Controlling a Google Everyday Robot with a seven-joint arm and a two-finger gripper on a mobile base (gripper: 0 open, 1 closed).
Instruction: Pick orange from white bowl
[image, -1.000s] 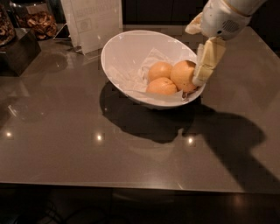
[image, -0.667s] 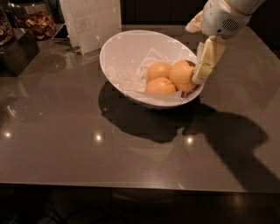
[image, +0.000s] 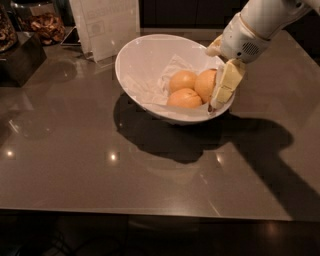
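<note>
The white bowl (image: 137, 65) stands tilted on the grey-brown table, lined with crumpled white paper. Three oranges lie in it, pressed together. The orange (image: 205, 84) on the right looks the largest and is partly hidden by my gripper. Two others lie at the back left (image: 182, 80) and the front (image: 184, 98). My gripper (image: 222, 91) reaches down from the upper right into the bowl's right side, right against the right-hand orange, its cream-coloured tip low by the bowl's rim.
A white printed card (image: 106, 25) stands behind the bowl at the back left. A dark box (image: 20, 57) and containers of dried snacks (image: 42, 25) sit at the far left. The table's front edge (image: 150, 212) runs across the bottom.
My gripper has sunk slightly lower into the bowl beside the right-hand orange. The bowl and the oranges have hardly shifted.
</note>
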